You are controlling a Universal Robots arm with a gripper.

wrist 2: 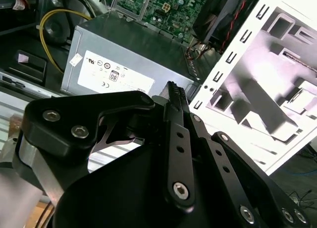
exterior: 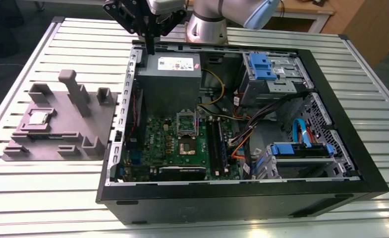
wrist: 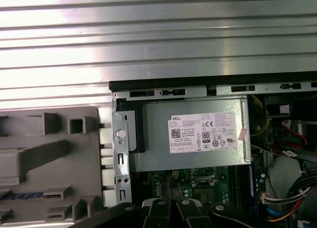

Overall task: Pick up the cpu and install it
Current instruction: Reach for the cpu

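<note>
Your cpu (exterior: 37, 118) lies flat in a square pocket of the matte grey moulded fixture (exterior: 49, 145). It is a small square chip with a pale, dull metal top. The fixture is a low block with upright posts and slots. It sits on the ribbed aluminium table (exterior: 49, 198), just beside the open black computer case (exterior: 234, 198) on the exterior view's left.

Inside the case you see the green motherboard (exterior: 174, 148) with its rectangular metal socket frame (exterior: 186, 122) near the middle. The smooth grey power supply box (exterior: 170, 79) sits next to the board and carries a white label. A yellow cable (exterior: 214, 87) loops beside the box, and blue plastic drive brackets (exterior: 263, 64) sit farther toward the exterior view's right.

Your end effector (exterior: 150, 49) hangs over the case's far rim, next to the power supply (wrist 2: 124, 54) and well apart from the cpu. In the second wrist view its black fingers (wrist 2: 173, 96) are pressed together at their ribbed pads, with nothing between them.
</note>
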